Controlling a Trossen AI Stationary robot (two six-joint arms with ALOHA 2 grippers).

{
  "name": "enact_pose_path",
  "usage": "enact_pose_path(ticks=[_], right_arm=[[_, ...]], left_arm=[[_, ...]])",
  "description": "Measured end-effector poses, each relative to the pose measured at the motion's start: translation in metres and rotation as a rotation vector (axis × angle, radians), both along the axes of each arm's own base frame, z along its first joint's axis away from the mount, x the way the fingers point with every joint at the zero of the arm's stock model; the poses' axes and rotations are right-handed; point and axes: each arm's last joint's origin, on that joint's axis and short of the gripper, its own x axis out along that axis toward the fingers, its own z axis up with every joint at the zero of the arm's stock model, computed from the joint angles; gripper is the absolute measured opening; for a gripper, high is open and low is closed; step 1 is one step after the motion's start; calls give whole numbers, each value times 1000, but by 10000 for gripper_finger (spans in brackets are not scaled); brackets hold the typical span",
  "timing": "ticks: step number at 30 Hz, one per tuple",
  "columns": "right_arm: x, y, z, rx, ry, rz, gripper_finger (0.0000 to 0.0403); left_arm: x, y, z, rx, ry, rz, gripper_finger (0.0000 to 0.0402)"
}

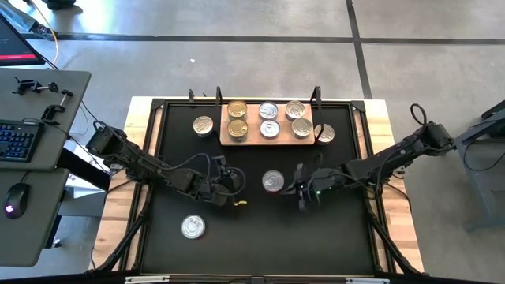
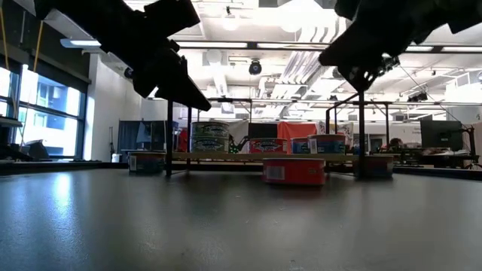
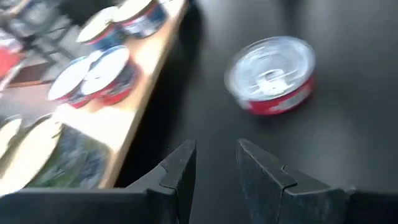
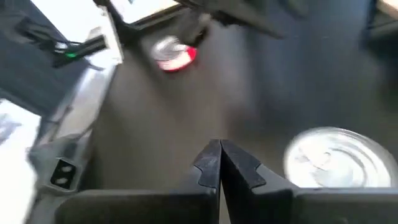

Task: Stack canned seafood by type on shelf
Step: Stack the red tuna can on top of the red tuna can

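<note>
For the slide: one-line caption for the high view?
Both grippers, left and right, flank a red-sided can on the black mat; more than six cans sit on the shelf.

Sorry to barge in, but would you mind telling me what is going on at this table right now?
Two dark robot arms are sorting small round metal seafood tins onto a pale wooden shelf board. More than six tins sit on it; others lie on the black mat. Both hands are empty. The right hand, shut, and the left hand, slightly open, flank a red-sided, silver-lidded tin at mid-mat.
</note>
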Motion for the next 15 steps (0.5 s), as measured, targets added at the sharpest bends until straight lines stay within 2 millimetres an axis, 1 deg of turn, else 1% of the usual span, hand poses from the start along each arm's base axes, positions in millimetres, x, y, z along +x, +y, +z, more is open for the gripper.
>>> enact_pose_path(ticks=[2, 5, 7, 9, 12, 15], right_arm=[[-2, -2, -3, -39, 33, -37, 0], [-5, -7, -10, -105, 93, -138, 0], [-8, -10, -15, -157, 140, -233, 0], [-11, -13, -21, -199, 176, -325, 0], [-11, -14, -30, -223, 220, -404, 0], [-9, -13, -36, -219, 239, -411, 0]], left_arm=[[5, -2, -1, -35, 0, -72, 106], [19, -5, -10, -46, 8, -259, 106], [30, -6, -19, -12, 0, -383, 106], [39, -5, -30, 57, -1, -477, 106], [56, 3, -43, 130, -4, -517, 106], [76, 18, -42, 92, 10, -577, 106]])
